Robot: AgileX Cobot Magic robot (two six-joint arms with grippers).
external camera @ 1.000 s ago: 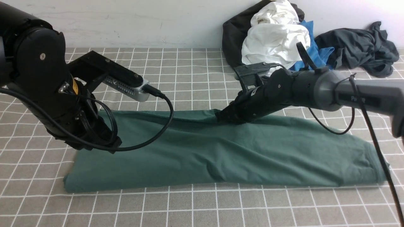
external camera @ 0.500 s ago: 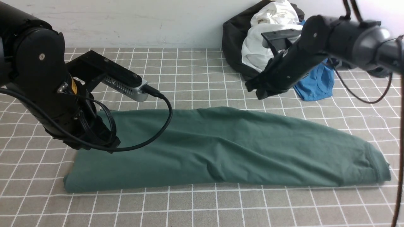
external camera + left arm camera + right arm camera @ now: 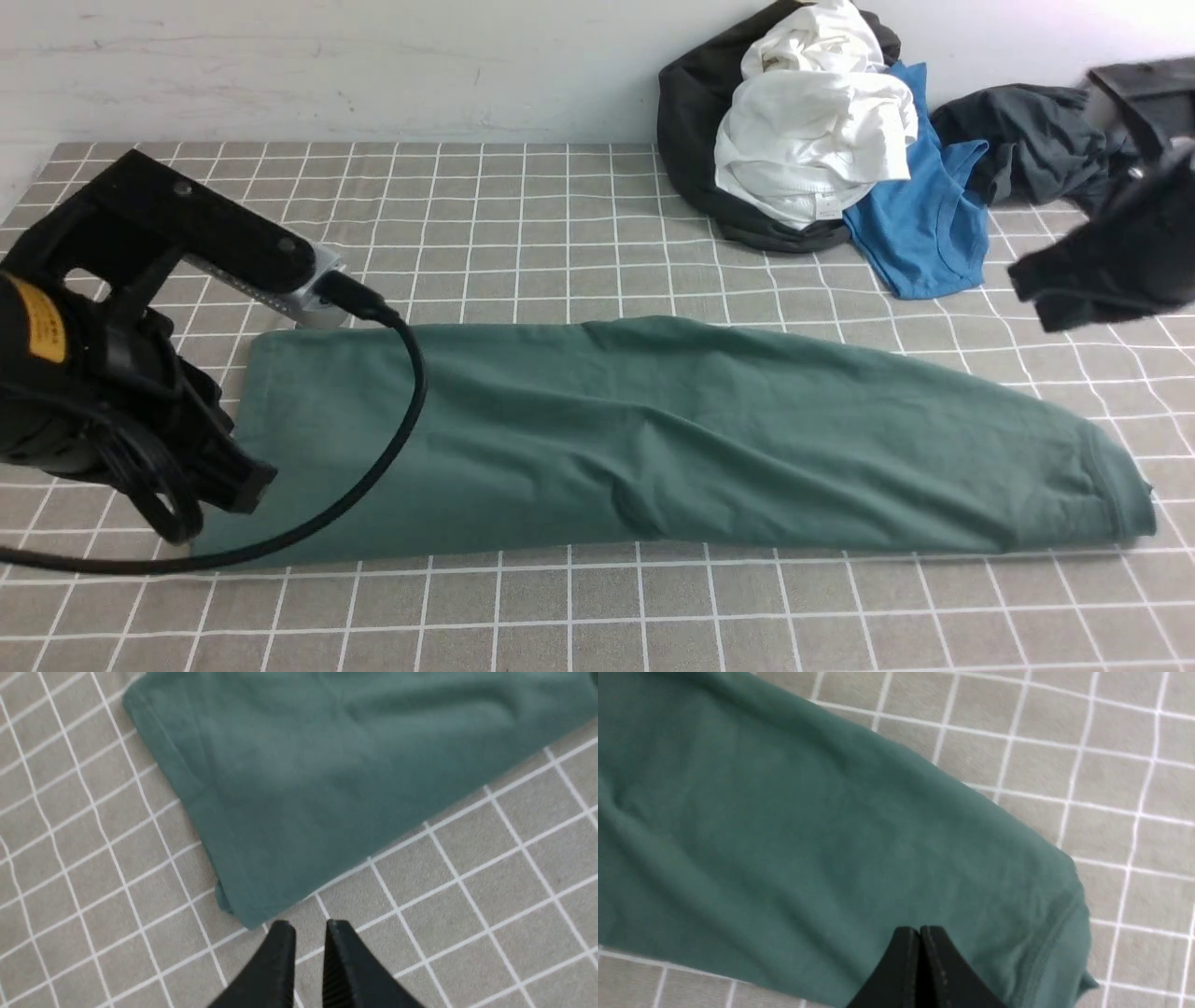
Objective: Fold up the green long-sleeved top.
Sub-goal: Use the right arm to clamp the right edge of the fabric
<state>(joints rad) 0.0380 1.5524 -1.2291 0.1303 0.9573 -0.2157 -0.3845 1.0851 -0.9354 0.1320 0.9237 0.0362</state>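
One long, creased green top (image 3: pixel 672 439) on gridded cloth (image 3: pixel 560 215)

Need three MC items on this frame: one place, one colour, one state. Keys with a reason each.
1. The clothes pile sits: A near left; B far right, by the wall; C centre front.
2. Garment between the white one and the charcoal one: A blue; B red; C yellow.
3. The right claw is: A wide open; B gripping a sleeve; C shut, empty.
Key: 1 B, the front view shows it at far right, by the wall. 2 A, blue cloth shows between them. 3 C, its jaws meet with nothing between, over the top.
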